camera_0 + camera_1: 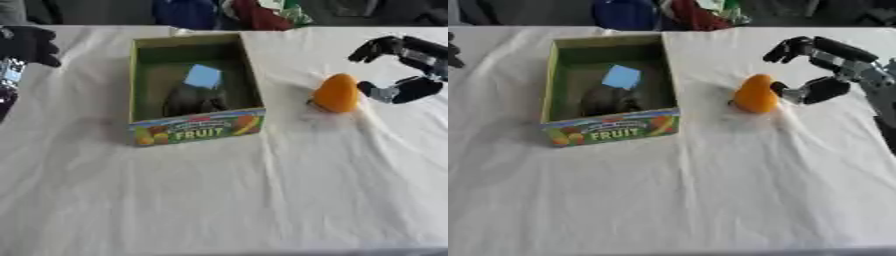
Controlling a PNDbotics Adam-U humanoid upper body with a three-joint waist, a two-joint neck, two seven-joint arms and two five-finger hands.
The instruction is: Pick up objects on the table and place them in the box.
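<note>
Orange, pear-shaped plastic fruit (pixel 755 94) stands on the white-clothed bench (pixel 710 190), right of the green cardboard fruit box (pixel 611 129); the black right hand (pixel 822 67) hovers just beside it, fingers spread, placed to grasp.

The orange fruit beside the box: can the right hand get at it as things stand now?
Probably yes. The right hand is open just right of the orange fruit, thumb and fingers spread towards it, with only bare tablecloth between. The FRUIT box stands on the fruit's other side, out of the way.

left hand (pixel 31 45): cut by edge | dark lump (pixel 610 101) in box (pixel 551 75): unidentifiable
</note>
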